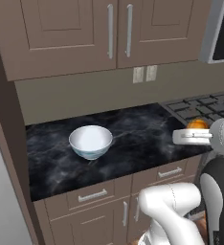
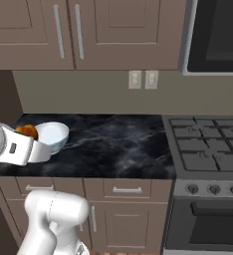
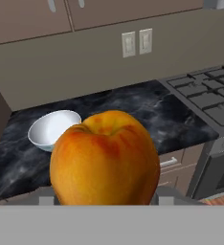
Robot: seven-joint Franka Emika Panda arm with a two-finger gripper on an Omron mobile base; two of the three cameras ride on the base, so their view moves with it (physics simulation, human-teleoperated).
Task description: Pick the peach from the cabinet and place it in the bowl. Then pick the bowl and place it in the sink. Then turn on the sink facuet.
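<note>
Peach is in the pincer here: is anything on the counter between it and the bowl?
Nothing visible. The pincer grips the peach off the counter's front edge, and the white bowl stands alone and upright on the black marbled counter. The stretch of stone between them is bare; the stove lies off to the other side.

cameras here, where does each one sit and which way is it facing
Left base view: behind the arm's left, looking forward and down at the counter; arm lower right.
Right base view: behind its right, same counter; arm lower left.
Hand view: on the hand, looking along the gripper past the peach.
All three share the bowl and peach.
</note>
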